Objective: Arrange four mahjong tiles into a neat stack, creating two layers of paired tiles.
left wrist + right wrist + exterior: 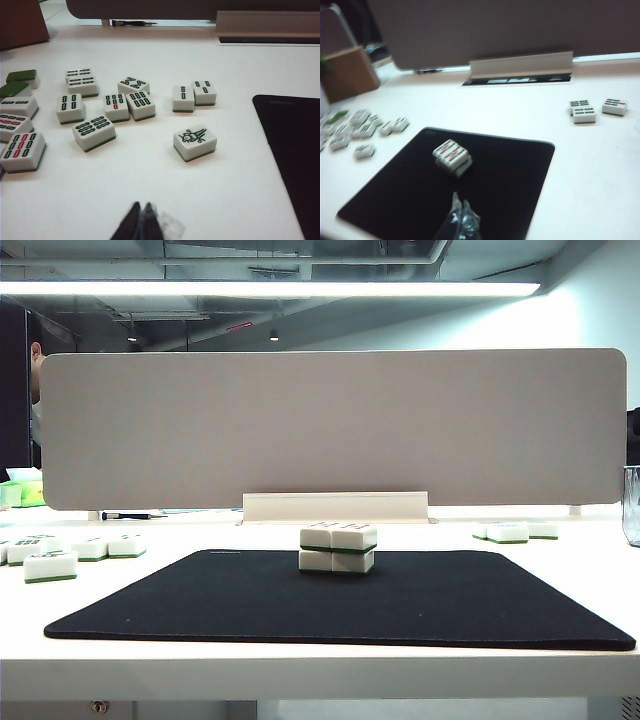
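loose tiles, left [50, 565]: scattered on the white table [320, 665] left of the mat, mostly face up, most with green bar marks; several touch in pairs. One bird-marked tile [195, 142] lies alone, nearest the mat edge.
screwdriver [134, 23]: dark, lying flat at the foot of the divider, behind the loose tiles.
left gripper [141, 223]: low over bare table, near side of the loose tiles, touching none. Fingertips pressed together, nothing between them.
mat [400, 610]: black, flat, centred on the table.
stack [338, 548]: on the mat, toward its far edge, about mid-width. Two wide, two high; white blocks with thin green bands. Upper pair looks slightly shifted right over the lower pair.
top faces [451, 150]: red and green marks, seen from the right wrist view; picture is blurred, so marks unreadable.
right gripper [460, 220]: well above table height, back on the near side of the mat, clearly apart from the stack. Tips pinched to a point, carrying nothing.
divider [335, 425]: pale panel standing across the back of the table, with a white base bracket [336, 506] right behind the stack.
tiles, right [515, 531]: small group on the table beyond the mat's right corner, well apart from the stack.
glass [631, 504]: clear, at the far right edge, only partly in view.
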